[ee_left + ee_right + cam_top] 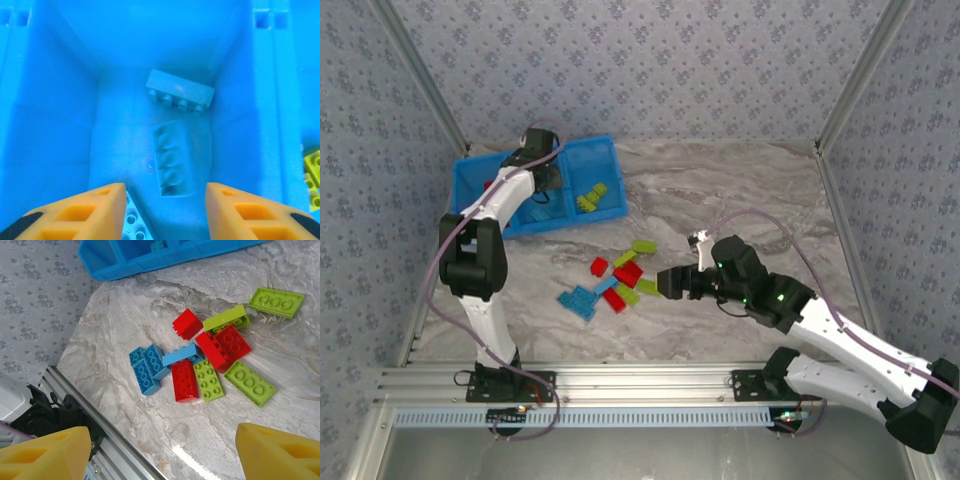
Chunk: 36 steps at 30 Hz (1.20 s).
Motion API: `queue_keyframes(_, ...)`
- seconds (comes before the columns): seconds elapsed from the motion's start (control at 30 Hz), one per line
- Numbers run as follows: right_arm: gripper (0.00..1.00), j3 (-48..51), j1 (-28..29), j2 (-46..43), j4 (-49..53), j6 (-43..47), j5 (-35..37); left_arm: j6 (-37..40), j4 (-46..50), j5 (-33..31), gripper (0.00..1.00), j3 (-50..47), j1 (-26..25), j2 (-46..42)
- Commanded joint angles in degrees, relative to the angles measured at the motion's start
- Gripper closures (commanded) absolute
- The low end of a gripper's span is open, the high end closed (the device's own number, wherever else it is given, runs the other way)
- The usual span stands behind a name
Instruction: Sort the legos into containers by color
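Where marbled tabletop [740,190] meets patterned walls [650,60], loose legos [185,380], blue tray [610,170], both jaws spread, empty.

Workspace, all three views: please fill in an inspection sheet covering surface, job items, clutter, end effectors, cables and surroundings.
Surface: marble-patterned tabletop, no spills seen.
Job's things: bright blue rectangular plastic tray at far left; lime plastic bricks in its right compartment; light blue plastic bricks in the middle one; loose plastic bricks, red, blue and lime, piled mid-table.
Clutter: nothing seen.
End effectors: left end effector open above the middle compartment; right end effector open beside the pile, holding nothing.
Cables: purplish cable along each arm, clear of the bricks.
Surroundings: patterned wall panels; aluminium rail at near edge.
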<state>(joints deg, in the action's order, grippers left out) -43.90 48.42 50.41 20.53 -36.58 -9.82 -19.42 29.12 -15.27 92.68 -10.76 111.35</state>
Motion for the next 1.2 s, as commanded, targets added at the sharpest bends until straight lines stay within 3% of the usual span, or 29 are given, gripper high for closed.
queue_keyframes(0.0, 0.21, 0.9, 0.5, 0.0, 0.2, -0.9, 1.0, -0.8, 0.3, 2.1, 0.53, -1.2, -0.3, -7.5)
queue_keyframes(0.1, 0.21, 0.9, 0.6, 1.7, -1.2, 0.0, 1.3, -0.9, -0.8, 6.1, 0.53, -8.8, -3.0, -17.9)
queue_keyframes(0.2, 0.20, 0.6, 0.5, 5.4, -2.6, 2.9, 3.0, 6.1, -1.2, 8.3, 0.52, -14.9, -9.9, -28.9)
queue_keyframes(0.33, 0.20, -1.8, 0.5, 14.6, -2.9, 8.9, 3.4, 22.7, -0.5, 13.3, 0.51, -21.8, -20.1, -42.6)
queue_keyframes(0.47, 0.19, -4.4, 0.3, 24.7, -2.6, 15.1, 5.9, 42.9, 1.1, 26.6, 0.47, -31.6, -25.0, -54.1)
queue_keyframes(0.57, 0.17, -5.3, 0.4, 31.1, -2.5, 22.7, 7.3, 59.0, 3.6, 34.5, 0.40, -39.4, -27.2, -59.9)
queue_keyframes(0.63, 0.15, -6.2, 0.3, 34.9, -1.9, 26.1, 9.0, 65.2, 4.7, 36.9, 0.30, -43.0, -28.5, -61.5)
queue_keyframes(0.8, 0.16, -10.8, 0.5, 44.4, 1.0, 31.4, 11.0, 69.9, 4.1, 38.9, 0.18, -45.7, -28.6, -58.4)
queue_keyframes(0.87, 0.23, -12.1, 0.4, 47.3, 0.8, 31.9, 11.0, 71.2, 6.1, 38.9, 0.18, -44.9, -28.6, -56.1)
queue_keyframes(0.97, 0.43, -11.7, 0.4, 49.0, -2.2, 31.3, 10.3, 72.3, 7.6, 38.7, 0.17, -44.9, -28.3, -54.6)
queue_keyframes(1.17, 0.71, -10.2, 0.4, 47.2, -2.5, 29.8, 10.5, 73.1, 5.2, 38.5, 0.15, -48.4, -27.8, -57.5)
